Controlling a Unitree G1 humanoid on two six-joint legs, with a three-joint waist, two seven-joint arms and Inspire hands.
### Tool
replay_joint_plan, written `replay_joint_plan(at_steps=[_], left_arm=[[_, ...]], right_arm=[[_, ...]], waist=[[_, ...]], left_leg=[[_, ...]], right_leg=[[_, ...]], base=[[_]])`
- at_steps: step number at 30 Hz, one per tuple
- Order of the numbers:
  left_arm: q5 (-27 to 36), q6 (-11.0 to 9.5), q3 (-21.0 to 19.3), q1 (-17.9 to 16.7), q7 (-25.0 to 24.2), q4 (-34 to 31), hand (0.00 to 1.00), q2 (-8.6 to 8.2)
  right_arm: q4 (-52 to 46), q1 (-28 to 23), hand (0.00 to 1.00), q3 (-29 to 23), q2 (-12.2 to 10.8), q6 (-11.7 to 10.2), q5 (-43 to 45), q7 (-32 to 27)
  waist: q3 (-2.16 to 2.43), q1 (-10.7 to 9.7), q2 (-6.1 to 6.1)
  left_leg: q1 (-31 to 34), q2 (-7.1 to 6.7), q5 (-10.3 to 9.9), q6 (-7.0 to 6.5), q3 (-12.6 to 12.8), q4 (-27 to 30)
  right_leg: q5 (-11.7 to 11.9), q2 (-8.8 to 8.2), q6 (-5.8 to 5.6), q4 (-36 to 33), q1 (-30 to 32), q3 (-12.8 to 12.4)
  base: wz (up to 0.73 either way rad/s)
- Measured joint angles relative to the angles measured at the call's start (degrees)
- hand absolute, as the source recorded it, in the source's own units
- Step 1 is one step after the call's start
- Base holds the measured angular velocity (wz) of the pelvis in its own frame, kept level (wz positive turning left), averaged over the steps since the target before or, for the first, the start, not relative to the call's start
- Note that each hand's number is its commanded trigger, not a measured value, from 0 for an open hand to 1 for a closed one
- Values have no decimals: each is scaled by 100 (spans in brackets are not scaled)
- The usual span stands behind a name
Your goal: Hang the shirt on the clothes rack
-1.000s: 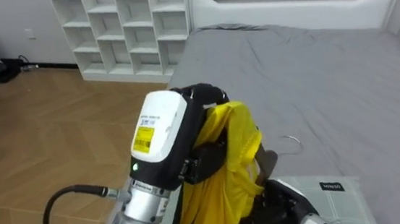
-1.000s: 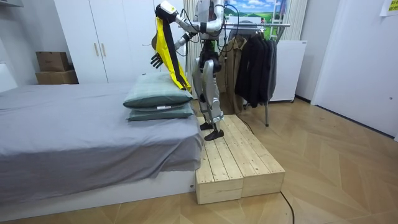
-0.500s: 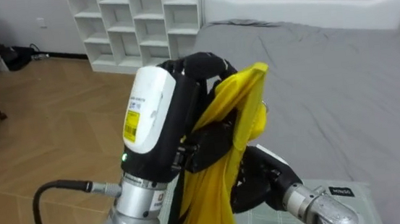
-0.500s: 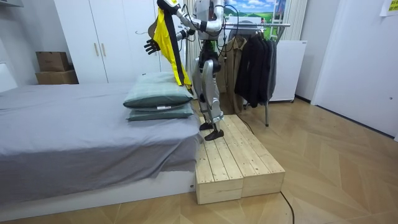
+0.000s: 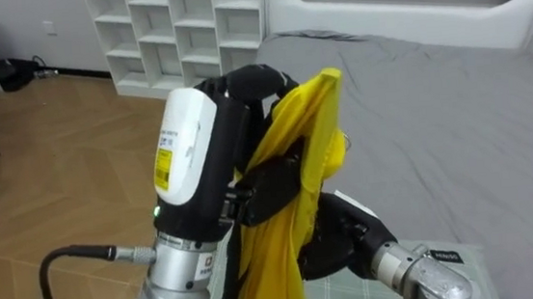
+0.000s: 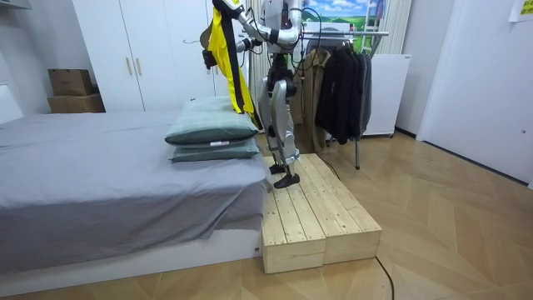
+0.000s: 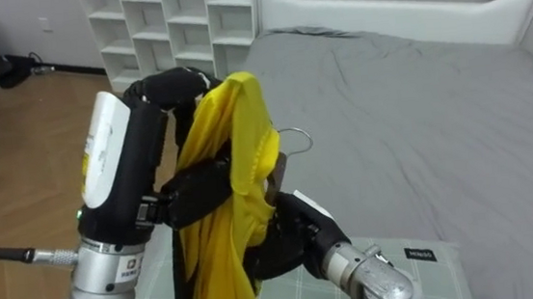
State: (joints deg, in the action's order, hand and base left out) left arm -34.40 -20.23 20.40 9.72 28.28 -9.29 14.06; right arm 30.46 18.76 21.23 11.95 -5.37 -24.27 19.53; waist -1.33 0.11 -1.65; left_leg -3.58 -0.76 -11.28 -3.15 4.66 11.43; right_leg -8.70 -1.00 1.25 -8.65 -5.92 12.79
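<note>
Bedding in grey covers the bed, which fills the eye views from 12 to 4 o'clock, with a white shelf unit at 11 o'clock; in the room view the robot stands on a wooden platform at the bed's pillow end, a clothes rack of dark coats just behind it. The yellow garment hangs at centre, bunched under the raised left hand, whose fingers curl over its top; its long axis runs near vertical, loose end pointing to 6 o'clock. The right hand sits behind the cloth at 5 o'clock, its fingers hidden, so I cannot tell its grip; a wire hanger hook pokes out beside the fold. Likely risks: the bunched cloth sliding off if the fingers slacken; the hook snagging fabric.
</note>
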Motion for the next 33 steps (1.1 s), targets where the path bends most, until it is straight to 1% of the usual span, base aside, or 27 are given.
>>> replay_joint_plan(at_steps=[4,8,17,21,23,25,28,30,31,33], left_arm=[[-2,21,-3,-1,30,7,100,-2],[-2,29,-2,-4,24,6,100,11],[-12,32,-2,-73,19,25,100,8],[-96,46,-8,-93,-10,28,100,38],[-197,53,-6,-92,-13,32,100,20],[-275,76,-6,-92,-5,37,100,-3],[-273,83,1,-92,32,146,100,-8],[-365,167,5,-93,11,161,100,32],[-379,170,8,-97,-4,168,100,49],[-396,158,14,-139,-27,244,100,53]], right_arm=[[0,0,100,0,-2,0,0,-41],[1,0,100,-3,-17,0,1,-211],[61,-3,100,-7,-28,0,14,-263],[75,-2,100,-87,-19,41,227,-263],[76,-2,100,-253,-34,44,456,-278],[76,-2,100,-364,-45,44,623,-322],[75,-2,100,-498,-19,44,1153,-491],[75,-1,100,-547,11,44,1877,-682],[76,-2,100,-591,2,44,2101,-706],[85,-2,100,-731,9,43,2853,-868]], waist=[[5,9,9],[16,21,39],[4,15,118],[7,1,162],[10,-5,190],[12,-36,194],[12,-54,194],[13,-110,193],[12,-121,193],[12,-154,189]], left_leg=[[-9,-1,1,0,-1,30],[-36,1,1,0,-1,35],[-110,1,1,0,-1,-5],[-109,2,0,0,-13,-15],[-116,1,0,0,-13,-4],[-109,1,0,0,-13,21],[-113,2,0,0,-13,10],[-108,2,0,0,-14,-9],[-105,1,0,0,-13,-9],[-109,-2,1,-1,-2,1]], right_leg=[[1,-9,1,-2,-19,-4],[1,-13,1,2,-17,1],[1,-10,1,4,-92,-2],[1,-9,1,4,-89,4],[1,-7,1,3,-96,4],[1,-11,2,1,-101,0],[1,-7,2,1,-96,-19],[1,0,2,-3,-59,-10],[1,0,2,-5,-55,-8],[1,-9,2,-8,-57,-12]], base=[[0],[0],[0],[0],[0],[0],[0],[0],[0],[0]])
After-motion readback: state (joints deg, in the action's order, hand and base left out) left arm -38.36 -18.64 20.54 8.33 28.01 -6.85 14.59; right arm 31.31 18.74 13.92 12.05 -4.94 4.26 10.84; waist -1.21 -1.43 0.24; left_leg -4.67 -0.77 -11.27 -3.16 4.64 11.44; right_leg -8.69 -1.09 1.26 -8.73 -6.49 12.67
